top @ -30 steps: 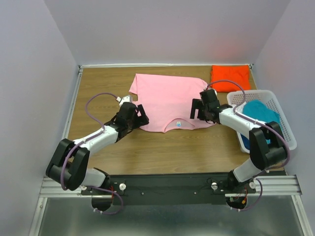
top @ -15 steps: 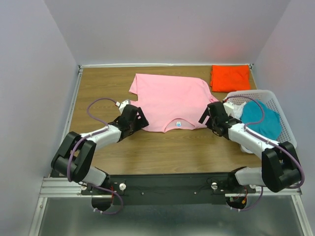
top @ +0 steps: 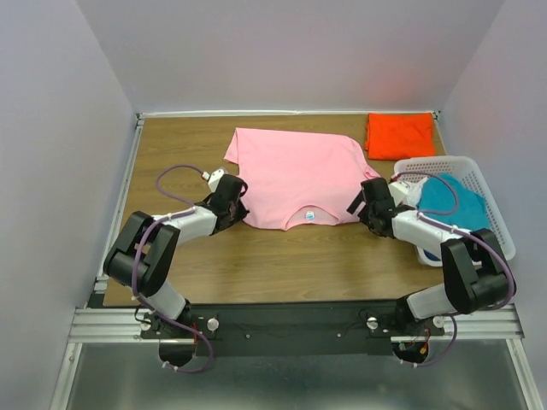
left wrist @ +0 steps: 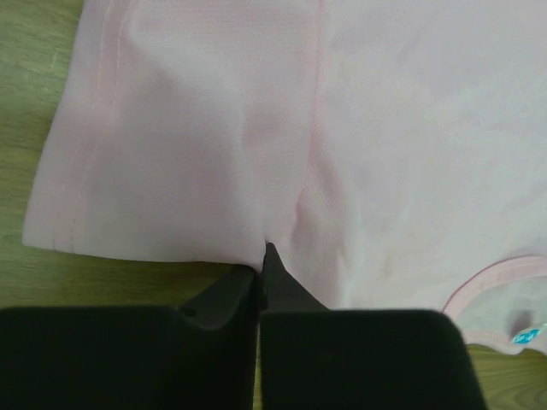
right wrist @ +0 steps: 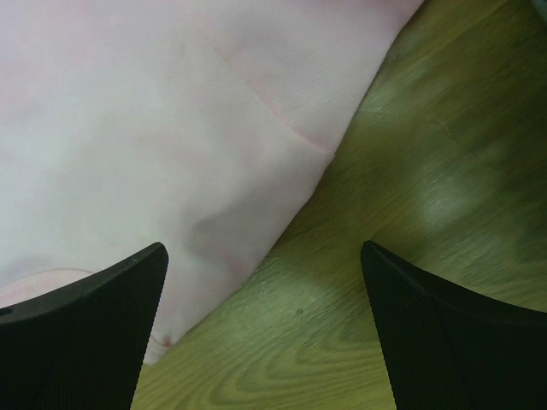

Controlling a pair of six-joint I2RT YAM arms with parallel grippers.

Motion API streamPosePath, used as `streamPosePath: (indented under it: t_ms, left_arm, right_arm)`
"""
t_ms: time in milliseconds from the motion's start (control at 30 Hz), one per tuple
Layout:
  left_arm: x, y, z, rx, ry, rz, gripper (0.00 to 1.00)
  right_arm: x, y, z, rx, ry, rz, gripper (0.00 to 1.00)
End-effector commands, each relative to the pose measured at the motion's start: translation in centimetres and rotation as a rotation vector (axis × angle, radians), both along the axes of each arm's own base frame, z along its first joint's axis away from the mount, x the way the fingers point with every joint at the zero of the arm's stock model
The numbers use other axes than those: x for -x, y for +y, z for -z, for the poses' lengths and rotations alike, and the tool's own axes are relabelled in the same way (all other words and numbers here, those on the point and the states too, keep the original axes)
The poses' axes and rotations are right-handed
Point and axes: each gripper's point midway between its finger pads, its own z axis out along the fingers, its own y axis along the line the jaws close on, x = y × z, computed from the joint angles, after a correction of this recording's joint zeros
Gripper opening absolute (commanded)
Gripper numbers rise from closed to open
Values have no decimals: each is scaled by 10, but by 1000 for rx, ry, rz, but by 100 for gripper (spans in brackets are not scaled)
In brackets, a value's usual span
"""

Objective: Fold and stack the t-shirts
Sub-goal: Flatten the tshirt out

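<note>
Pink t-shirt (top: 295,175) | top: flat on your wood-grain worktop (top: 282,265), long axis near-to-far, neck label toward the arm bases, hem away; folded orange t-shirt (top: 399,135) far right, teal t-shirt (top: 453,201) in lattice basket (top: 498,224) | left wrist: left gripper (left wrist: 259,266) jaws pinched on soft shoulder edge | right wrist: right gripper (right wrist: 263,256) jaws wide, straddling sleeve edge

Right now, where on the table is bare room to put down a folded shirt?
Two patches: the far-left corner of the table, between the left rail and the pink t-shirt; and the near strip between that shirt's collar and the arm bases. The right side is crowded: orange t-shirt, basket, right gripper.
</note>
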Motion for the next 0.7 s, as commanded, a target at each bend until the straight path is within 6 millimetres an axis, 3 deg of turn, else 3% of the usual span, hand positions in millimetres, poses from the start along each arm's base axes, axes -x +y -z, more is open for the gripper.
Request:
streamPosePath:
  t_ms: [0,167,467,500,567,600,633,667]
  left_arm:
    - [0,8,9,-55,42,-22,1]
    - [-1,11,7,-72,33,-24,0]
    - [-5,11,-14,-61,-27,-23,0]
    - [-6,12,-16,-63,-33,-24,0]
    - [-8,14,-22,-68,-55,-30,0]
    - [-8,15,-25,-69,-61,-30,0]
    - [-10,14,-28,-68,-70,-27,0]
    - [-11,14,-33,-67,-82,-26,0]
  right_arm:
    - [-6,-11,7,-23,-24,69,100]
    - [-9,-12,17,-28,-8,63,93]
    - [-22,-3,34,-29,20,19,70]
    - [-23,-1,37,-30,27,7,63]
    - [-28,3,37,-43,13,-13,33]
    - [-30,4,36,-43,7,-15,33]
    - [-32,4,34,-41,-3,-19,22]
    - [-34,4,30,-36,-14,-25,18]
